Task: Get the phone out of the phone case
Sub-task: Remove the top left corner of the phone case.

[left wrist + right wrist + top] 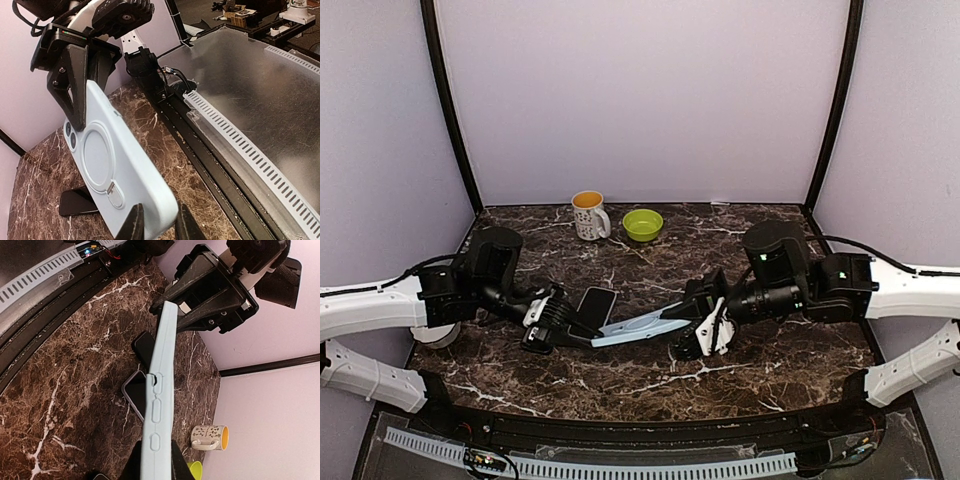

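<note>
- You'll see a white spotted mug (588, 216) with a yellow inside, upright at the far edge of the dark marble bench (650, 375).
- Just to its right sits a small green bowl (642, 224), not touching it.

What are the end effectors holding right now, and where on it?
Both grip the light blue phone case: the left end effector pinches its bottom end, the right end effector its camera end.

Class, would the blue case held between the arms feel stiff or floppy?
Probably bendy: the case looks thin and empty, the phone lying below on the table. Likely light: pinched only at its ends, it hangs aloft.
</note>
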Robot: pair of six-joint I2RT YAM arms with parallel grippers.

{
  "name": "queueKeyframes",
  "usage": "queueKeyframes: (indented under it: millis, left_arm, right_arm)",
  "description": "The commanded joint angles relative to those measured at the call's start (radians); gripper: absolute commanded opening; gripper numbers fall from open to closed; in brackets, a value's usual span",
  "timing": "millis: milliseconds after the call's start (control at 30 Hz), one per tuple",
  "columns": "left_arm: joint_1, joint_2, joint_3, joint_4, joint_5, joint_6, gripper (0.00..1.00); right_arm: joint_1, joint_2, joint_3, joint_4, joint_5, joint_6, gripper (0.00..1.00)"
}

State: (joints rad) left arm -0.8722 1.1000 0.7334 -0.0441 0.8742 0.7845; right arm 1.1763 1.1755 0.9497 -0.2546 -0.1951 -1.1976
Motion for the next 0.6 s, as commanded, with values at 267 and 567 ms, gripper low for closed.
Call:
queueKeyframes:
  millis: [267, 567]
  left_arm:
    - [-0.043, 0.017, 0.014, -0.001, -0.03, -0.007, 0.2]
    - [-0.044, -0.017, -0.001, -0.054, -0.085, 0.061, 0.17]
  right_arm:
    - [0.063, 0.022, 0.044, 0.08, -0.01, -0.123, 0.0]
    - [0.083, 0.013, -0.002, 0.089, 0.0, -0.165, 0.0]
